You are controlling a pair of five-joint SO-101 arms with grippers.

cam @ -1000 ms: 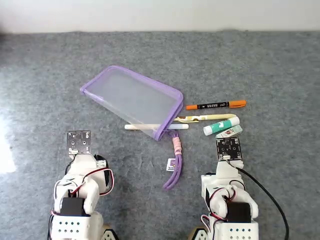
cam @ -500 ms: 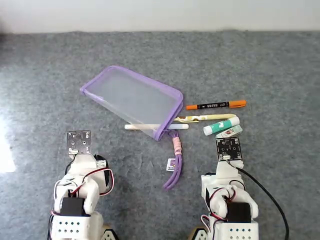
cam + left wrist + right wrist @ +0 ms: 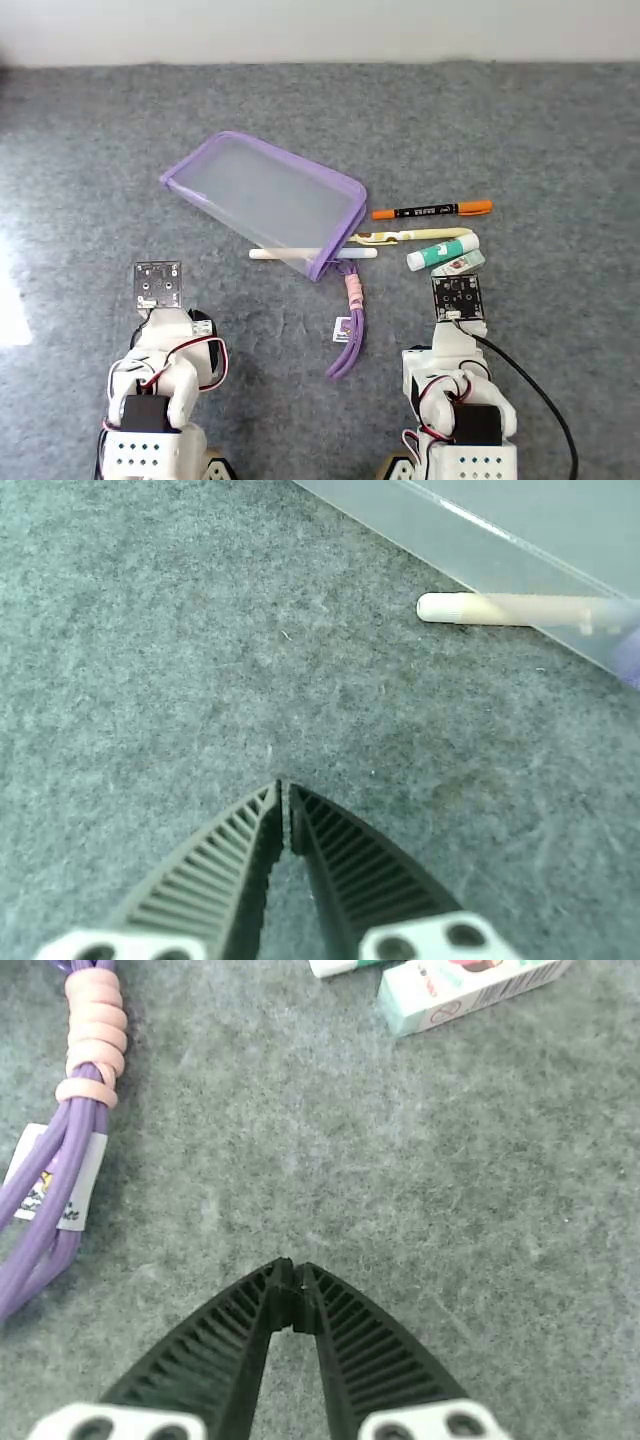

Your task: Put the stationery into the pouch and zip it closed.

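Note:
A translucent purple-edged pouch (image 3: pixel 265 200) lies tilted mid-table, its purple strap (image 3: pixel 350 335) with a pink bead trailing toward the near edge. A white pen (image 3: pixel 290 254) lies partly under the pouch's near corner. To the pouch's right lie an orange marker (image 3: pixel 432 210), a yellow pen (image 3: pixel 410 236), a green-and-white glue stick (image 3: pixel 442 252) and a small boxed eraser (image 3: pixel 458 265). My left gripper (image 3: pixel 284 798) is shut and empty over bare carpet, short of the white pen (image 3: pixel 500 610). My right gripper (image 3: pixel 294 1280) is shut and empty, between the strap (image 3: pixel 62 1175) and the eraser box (image 3: pixel 470 990).
Grey carpet-like mat (image 3: pixel 520 130) covers the table up to a white wall at the back. Both arm bases stand at the near edge, the left arm (image 3: pixel 158 290) and right arm (image 3: pixel 457 297) pulled back from the objects.

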